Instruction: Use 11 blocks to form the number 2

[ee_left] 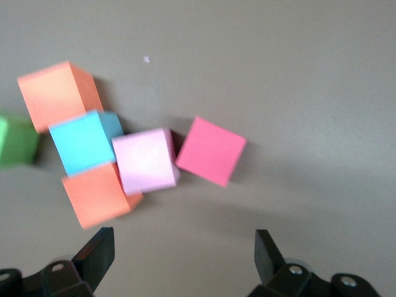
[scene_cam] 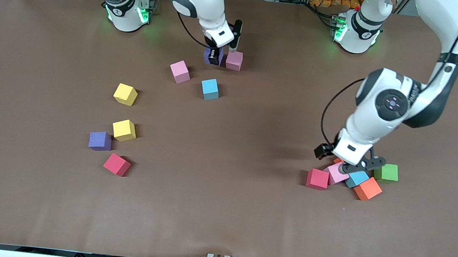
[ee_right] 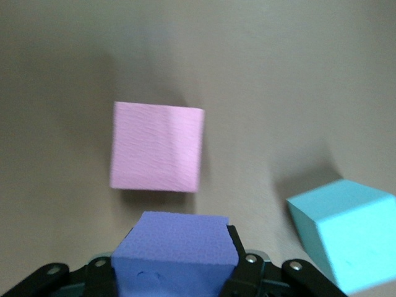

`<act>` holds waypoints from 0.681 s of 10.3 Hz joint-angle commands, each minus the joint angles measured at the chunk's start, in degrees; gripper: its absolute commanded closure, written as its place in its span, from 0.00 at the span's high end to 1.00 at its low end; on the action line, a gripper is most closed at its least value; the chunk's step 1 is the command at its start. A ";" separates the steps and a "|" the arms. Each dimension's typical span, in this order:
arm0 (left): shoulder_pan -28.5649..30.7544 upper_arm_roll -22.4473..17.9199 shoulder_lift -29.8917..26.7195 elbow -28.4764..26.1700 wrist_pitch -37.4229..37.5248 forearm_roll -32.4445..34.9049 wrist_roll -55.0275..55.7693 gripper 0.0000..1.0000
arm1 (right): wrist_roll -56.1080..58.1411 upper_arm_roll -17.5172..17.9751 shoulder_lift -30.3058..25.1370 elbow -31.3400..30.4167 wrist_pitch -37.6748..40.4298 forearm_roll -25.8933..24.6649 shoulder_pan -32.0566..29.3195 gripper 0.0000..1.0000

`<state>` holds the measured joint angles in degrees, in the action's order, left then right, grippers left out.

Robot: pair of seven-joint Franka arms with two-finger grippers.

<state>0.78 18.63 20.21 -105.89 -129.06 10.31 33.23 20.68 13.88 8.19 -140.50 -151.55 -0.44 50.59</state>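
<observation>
No writing shows on the blocks (scene_cam: 209, 88).

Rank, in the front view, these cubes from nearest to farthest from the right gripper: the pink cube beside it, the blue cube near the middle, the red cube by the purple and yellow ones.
The right gripper holds a purple cube.
1. Pink cube, right beside that purple cube.
2. Blue cube, nearer the front camera.
3. Red cube, toward the right arm's end, nearest the camera.

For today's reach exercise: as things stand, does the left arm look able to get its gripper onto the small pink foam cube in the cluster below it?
Probably yes. The left gripper hangs open just over the cluster, and the small pink foam cube's top is uncovered. However, a blue cube and a red cube crowd its sides, leaving the fingers little room.
</observation>
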 commanded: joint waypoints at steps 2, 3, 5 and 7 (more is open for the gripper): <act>-2.87 -3.42 8.60 9.27 1.35 0.85 -8.36 1.00 | -0.90 -0.35 6.81 -0.03 -8.02 0.09 0.82 0.00; -3.49 -4.12 10.36 10.86 1.35 0.85 -8.27 1.00 | -0.81 -0.35 8.40 0.05 -9.27 0.09 0.91 0.00; -5.51 -5.27 13.09 11.92 1.27 0.76 -7.66 1.00 | -0.81 -0.35 8.60 0.06 -9.37 0.09 0.91 0.00; -6.57 -5.71 16.34 13.68 0.92 0.85 -7.92 1.00 | -0.81 -0.35 9.03 0.14 -9.37 0.09 1.00 0.00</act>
<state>-4.65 13.82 33.83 -95.52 -129.07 10.31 25.70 20.48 13.55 17.09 -140.70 -160.95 -0.39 51.33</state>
